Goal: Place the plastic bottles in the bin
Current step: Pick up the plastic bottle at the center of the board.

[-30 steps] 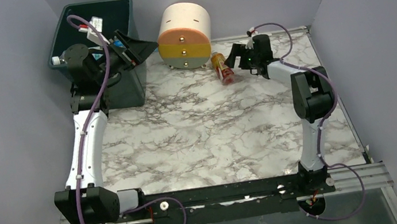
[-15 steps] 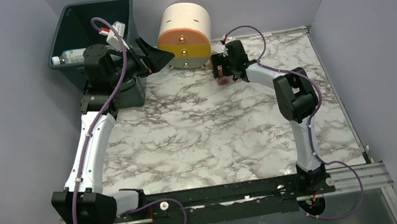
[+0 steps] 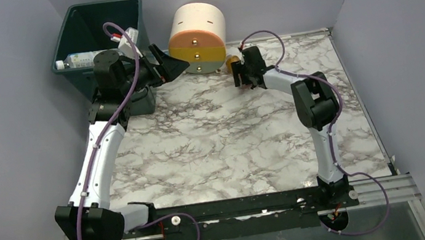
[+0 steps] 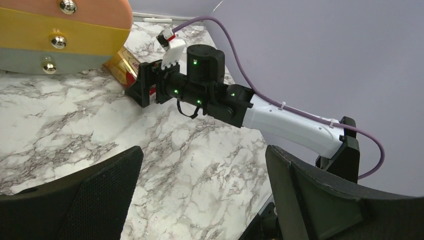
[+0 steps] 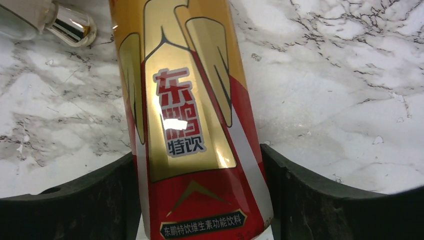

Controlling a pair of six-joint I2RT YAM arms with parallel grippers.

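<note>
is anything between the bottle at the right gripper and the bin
Yes. The round drawer unit stands on the table between the yellow-orange bottle, which lies between the right gripper fingers, and the bin. The open left gripper also hangs between the drawer unit and the bin.

**Bits you couldn't really make out**

From above, the right gripper point(image 3: 240, 75) covered nearly all of the yellow-orange bottle point(image 3: 231, 61); only a sliver poked out at its 11 o'clock. On the right wrist cam both its ends ran off at 12 and 6. Couldn't tell if the pads point(image 5: 95, 200) actually pressed it. The left arm point(image 3: 100, 152) blocked the bin's point(image 3: 105, 3) 4 o'clock corner.
</note>
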